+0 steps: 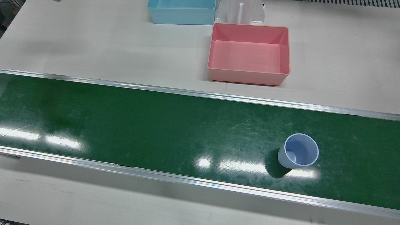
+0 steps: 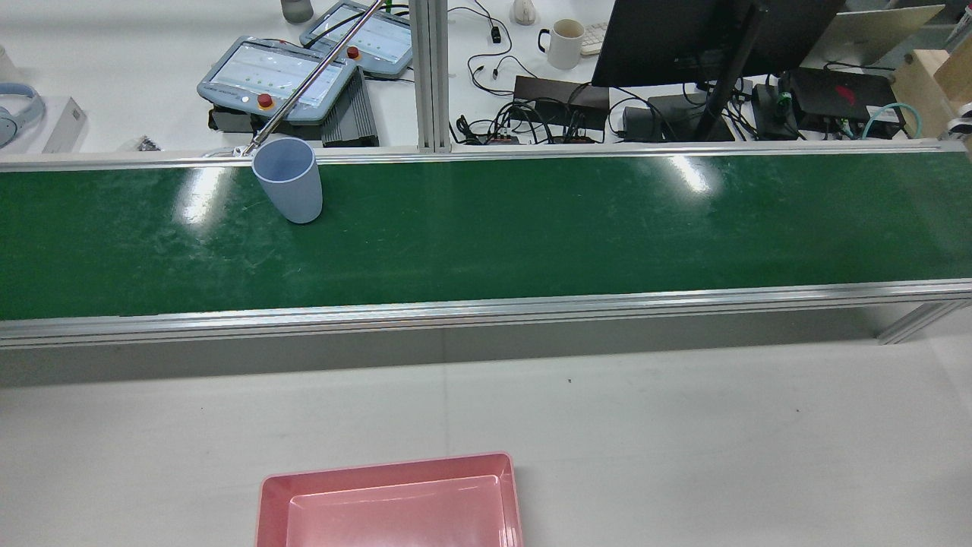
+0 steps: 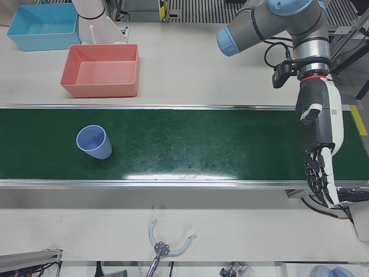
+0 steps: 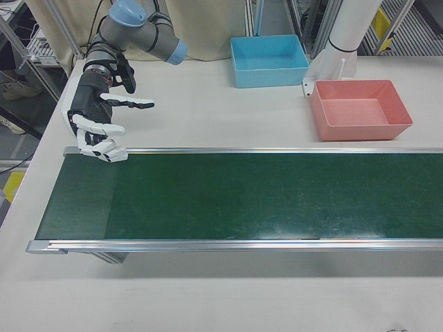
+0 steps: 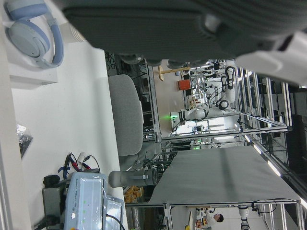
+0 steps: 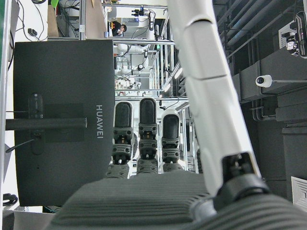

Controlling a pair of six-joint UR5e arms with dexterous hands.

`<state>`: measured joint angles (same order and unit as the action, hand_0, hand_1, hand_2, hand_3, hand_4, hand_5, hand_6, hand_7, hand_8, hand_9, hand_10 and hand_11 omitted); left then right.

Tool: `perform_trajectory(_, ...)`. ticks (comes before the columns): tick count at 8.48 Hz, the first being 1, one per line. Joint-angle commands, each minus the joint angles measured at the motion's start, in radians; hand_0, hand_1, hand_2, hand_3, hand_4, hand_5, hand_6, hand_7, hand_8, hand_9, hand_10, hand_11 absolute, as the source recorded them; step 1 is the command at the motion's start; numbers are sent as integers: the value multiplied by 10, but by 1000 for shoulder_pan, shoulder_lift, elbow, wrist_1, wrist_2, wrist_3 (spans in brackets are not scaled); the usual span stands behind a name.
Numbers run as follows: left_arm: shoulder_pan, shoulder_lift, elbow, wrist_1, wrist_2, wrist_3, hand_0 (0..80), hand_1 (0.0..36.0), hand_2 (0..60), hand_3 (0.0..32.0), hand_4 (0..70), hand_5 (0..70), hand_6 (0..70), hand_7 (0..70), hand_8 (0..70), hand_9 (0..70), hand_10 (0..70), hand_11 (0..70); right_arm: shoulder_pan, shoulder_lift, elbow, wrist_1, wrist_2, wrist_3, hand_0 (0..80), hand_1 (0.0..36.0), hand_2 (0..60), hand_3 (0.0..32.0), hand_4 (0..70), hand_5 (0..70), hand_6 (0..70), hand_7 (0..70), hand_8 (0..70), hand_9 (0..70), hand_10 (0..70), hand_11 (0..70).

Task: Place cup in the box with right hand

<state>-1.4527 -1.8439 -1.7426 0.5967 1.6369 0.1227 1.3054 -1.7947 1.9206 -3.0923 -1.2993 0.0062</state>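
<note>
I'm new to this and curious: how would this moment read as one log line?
cup: upright on belt | pink box: empty | right hand: open, far end | left hand: open, idle

I can read only one word. It says "HUAWEI" in pale letters on the back of the big black monitor (image 6: 57, 120), just beside its stand. The letters lie on their side in my right hand view. The two grey tablets (image 2: 277, 76) behind the green belt (image 2: 486, 228) have lit screens, but the marks on them are too small for me to read. I see no other words or numbers I can make out.
</note>
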Motion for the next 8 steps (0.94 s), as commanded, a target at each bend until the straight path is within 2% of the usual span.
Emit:
perform_trajectory(1,0,0,0,0,0,0,0,0,0,0,0,0,0,0,0,0,0,0,0,0,0,0,0,0,800,241,0,0,283,137,164,591,309,397,246,378)
perform_trajectory(8,0,0,0,0,0,0,0,0,0,0,0,0,0,0,0,0,0,0,0,0,2,0,0,0,800,241,0,0,273,137,161,580,305,391,241,370)
